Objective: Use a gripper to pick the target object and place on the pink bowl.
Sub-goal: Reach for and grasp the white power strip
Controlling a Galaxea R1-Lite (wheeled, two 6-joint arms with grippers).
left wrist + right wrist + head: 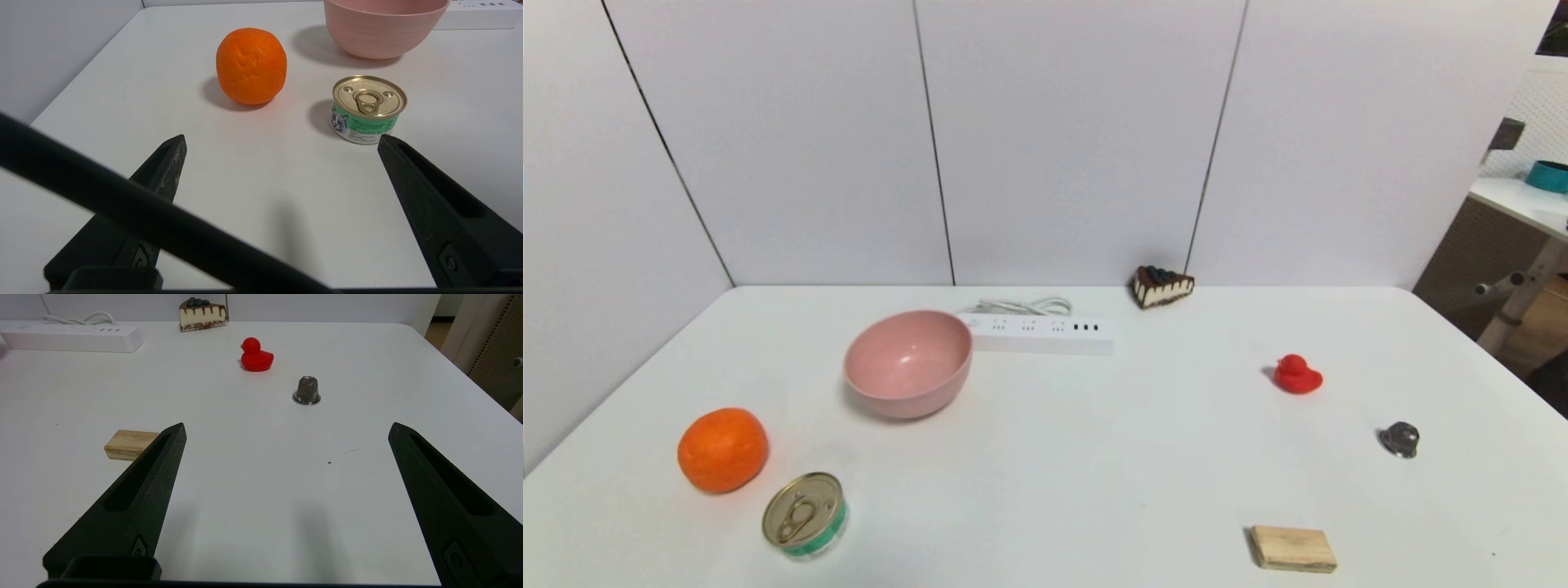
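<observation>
The target object, a long white power strip, lies near the back wall with its white cord coiled behind it, just behind and right of the pink bowl. The bowl stands upright with nothing in it. Neither arm shows in the head view. My left gripper hangs open over bare table near the front left, short of the orange and the can; the bowl and an end of the strip lie beyond. My right gripper is open over the front right, with the strip far off.
An orange and a gold-lidded can sit front left. A cake slice, red duck, grey capsule and wooden block are spread over the right half. Walls close the back and left.
</observation>
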